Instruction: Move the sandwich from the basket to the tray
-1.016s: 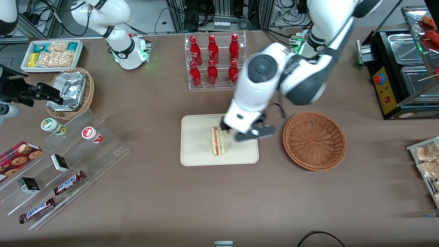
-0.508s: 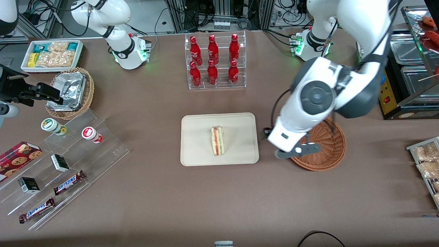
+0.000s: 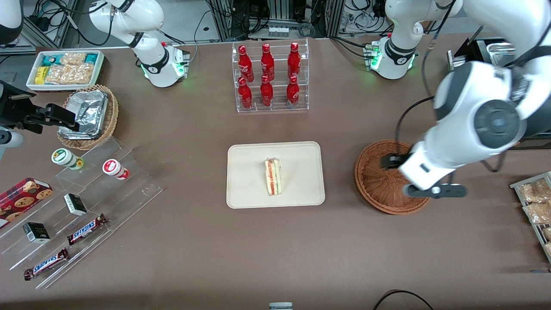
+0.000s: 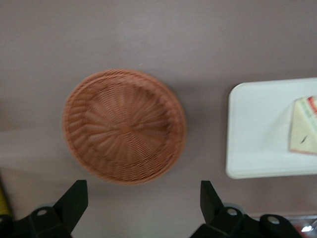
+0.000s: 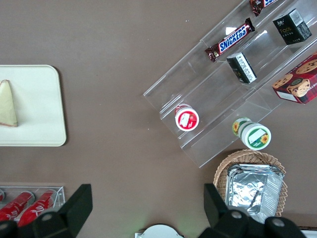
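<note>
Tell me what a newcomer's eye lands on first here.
The sandwich stands out, resting alone on the cream tray mid-table. Beside the tray, toward the working arm's end, the reddish-brown basket holds nothing, and the arm's tool hangs open above it.

The brown table (image 3: 193, 241) carries the tray (image 3: 249, 189), basket (image 3: 374, 181) and bottle rack (image 3: 271, 77); the tool (image 4: 143, 208) hovers above.

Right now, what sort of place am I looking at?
Probably a mock snack counter in a robot lab: red bottles, chocolate bars, a sandwich on a tray. The claw hangs open over a basket.
</note>
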